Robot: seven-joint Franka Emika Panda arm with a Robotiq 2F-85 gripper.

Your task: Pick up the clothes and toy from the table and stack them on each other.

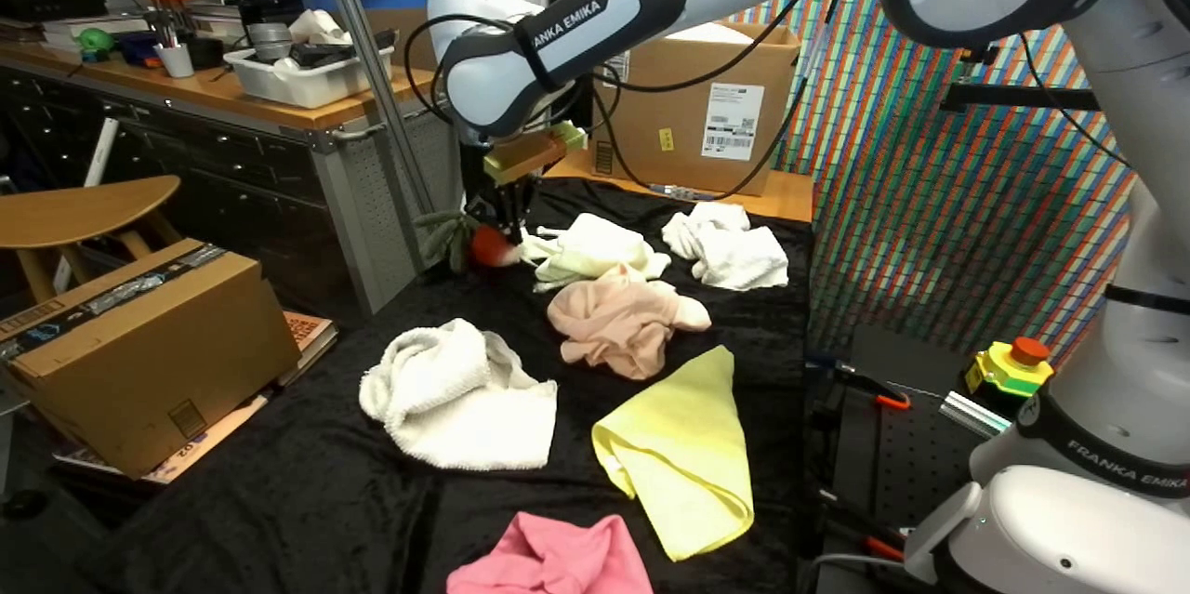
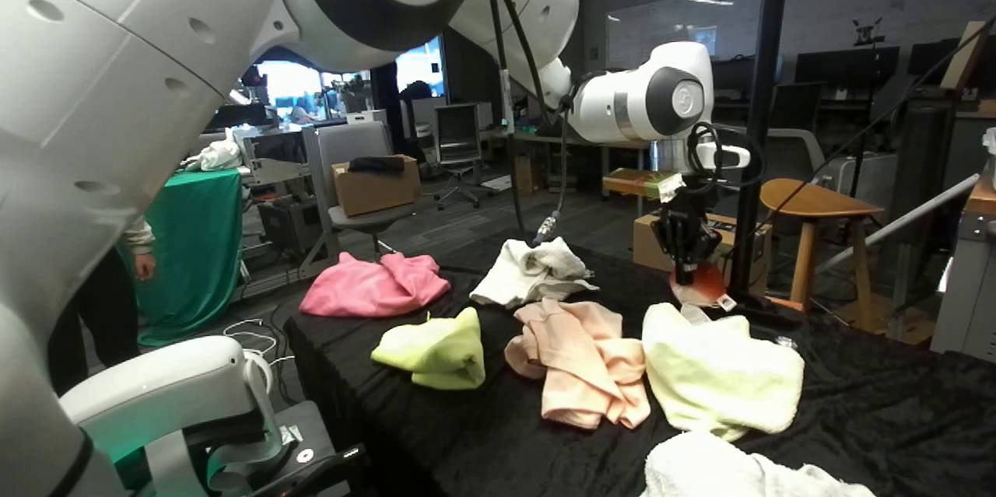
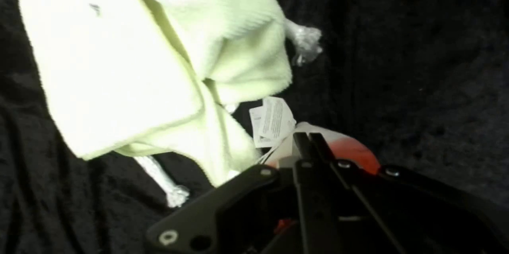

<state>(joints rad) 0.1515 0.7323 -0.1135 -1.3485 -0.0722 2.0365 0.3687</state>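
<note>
The red-orange toy (image 1: 490, 246) hangs from my gripper above the far left of the black table (image 1: 307, 492), grey-green lobes beside it. My gripper (image 3: 309, 134) is shut, its tips nearly meeting on the toy (image 3: 356, 152). In an exterior view a finger overlaps the toy (image 2: 704, 287). Close by sits a pale yellow-green cloth (image 3: 111, 67), the toy's white tag (image 3: 274, 121) hanging near it. Other clothes lie apart: peach (image 1: 623, 320), two white ones (image 1: 493, 422), yellow (image 1: 688, 445) and pink (image 1: 558, 561).
A black upright pole (image 2: 759, 116) rises close behind the gripper. At the table's back stands a large cardboard box (image 1: 669, 120); another box (image 1: 167, 352) sits beyond the left edge. Black cables (image 1: 772, 64) loop from the arm.
</note>
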